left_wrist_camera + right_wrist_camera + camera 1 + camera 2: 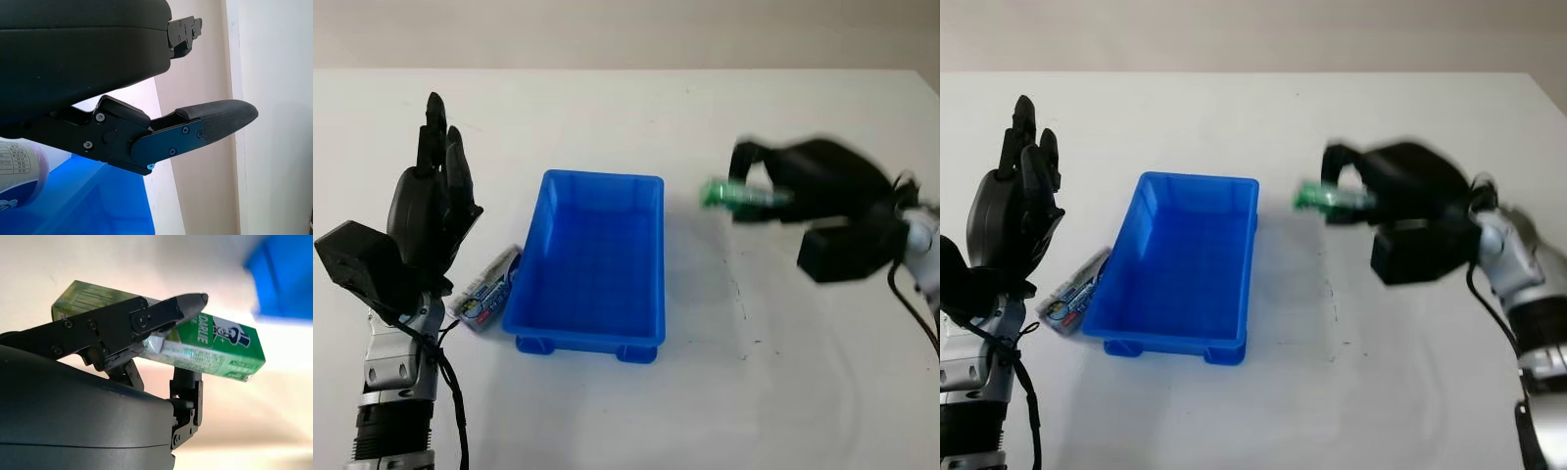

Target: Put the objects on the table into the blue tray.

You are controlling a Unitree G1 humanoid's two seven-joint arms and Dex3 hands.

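While the white table (pixel 607 421) is carrying everything, the scene is reading near to far:
Left hand (pixel 435 211): standing open, raised at the near left, holding nothing.
White and blue packet (pixel 489 292): lying just left of the tray's near corner.
Blue rectangular plastic tray (pixel 592 338): sitting mid-table.
Right hand (pixel 1400 211): gripping the green toothpaste box (pixel 215 347), hovering right of the tray's far corner.
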